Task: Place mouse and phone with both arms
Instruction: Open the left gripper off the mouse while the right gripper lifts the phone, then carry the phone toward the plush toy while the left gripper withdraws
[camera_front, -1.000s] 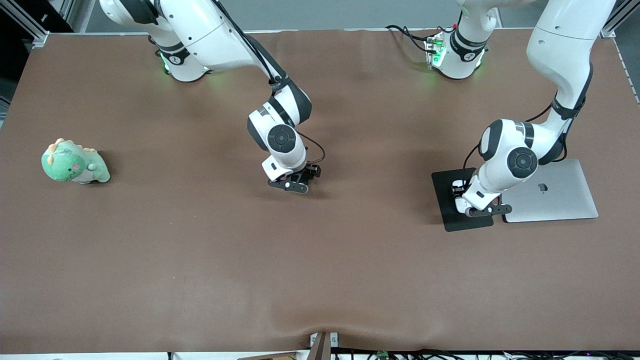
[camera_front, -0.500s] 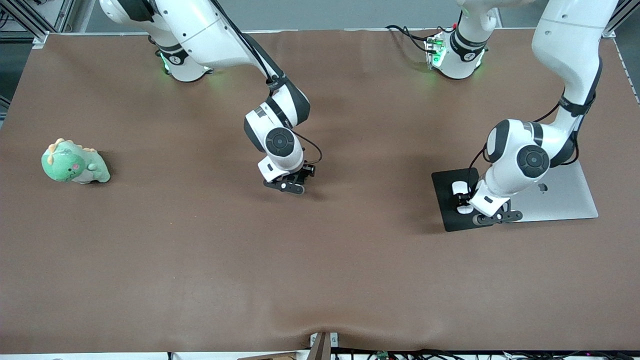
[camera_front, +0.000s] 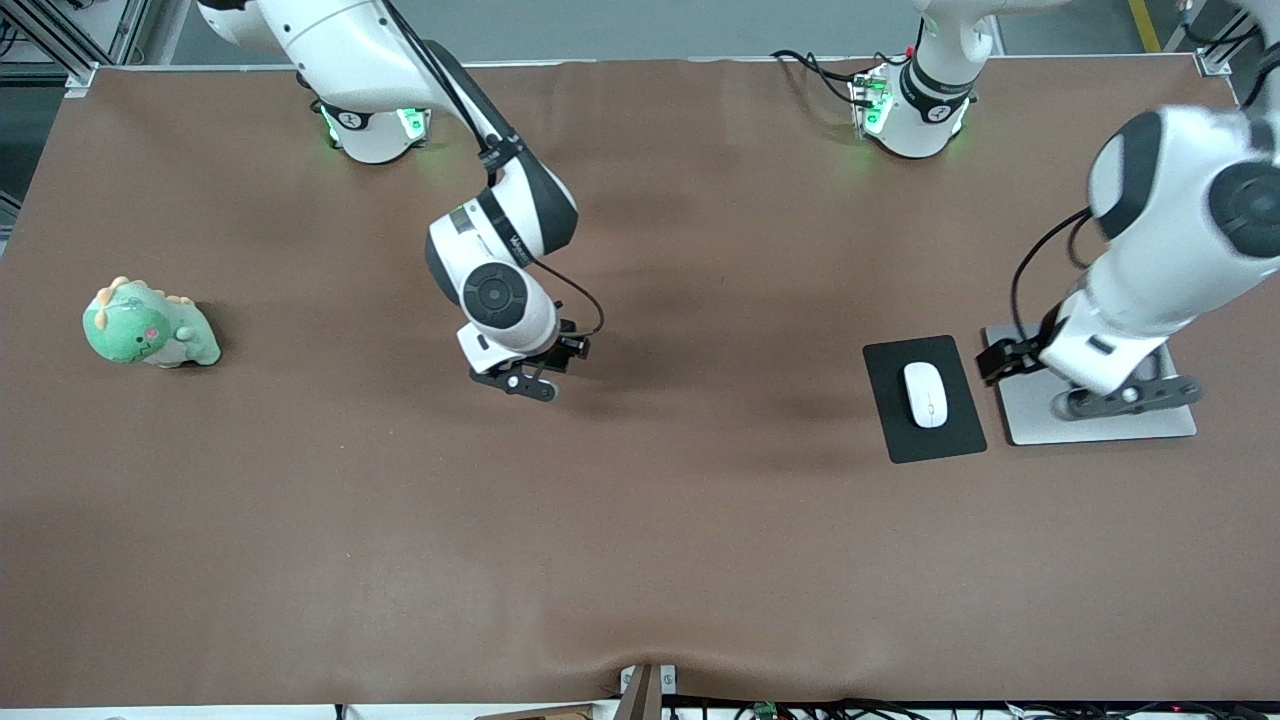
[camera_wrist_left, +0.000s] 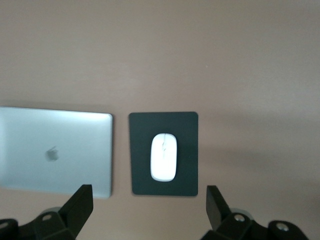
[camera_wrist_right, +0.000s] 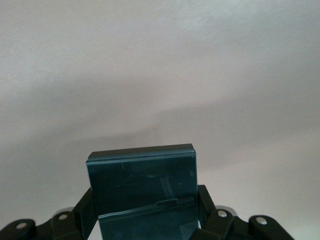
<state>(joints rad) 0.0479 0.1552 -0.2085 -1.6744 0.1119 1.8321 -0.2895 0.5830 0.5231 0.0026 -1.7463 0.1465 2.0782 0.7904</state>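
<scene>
The white mouse (camera_front: 926, 393) lies on the black mouse pad (camera_front: 895, 430) toward the left arm's end of the table; it also shows in the left wrist view (camera_wrist_left: 163, 156) on the pad (camera_wrist_left: 137, 150). My left gripper (camera_front: 1125, 397) is open and empty, up over the silver laptop (camera_front: 1030, 425). Its fingers (camera_wrist_left: 80, 204) stand wide apart. My right gripper (camera_front: 520, 380) is over the middle of the table, shut on the black phone (camera_wrist_right: 142, 192), which stands upright between its fingers (camera_wrist_right: 206, 207). The phone is hidden in the front view.
A green dinosaur plush toy (camera_front: 145, 327) sits near the right arm's end of the table. The closed silver laptop (camera_wrist_left: 55, 150) lies beside the mouse pad. The brown table cover (camera_front: 640, 550) is smooth near the front edge.
My left gripper let go of the mouse, rose and moved off the pad to over the laptop. My right gripper moved with the phone toward the right arm's end of the table.
</scene>
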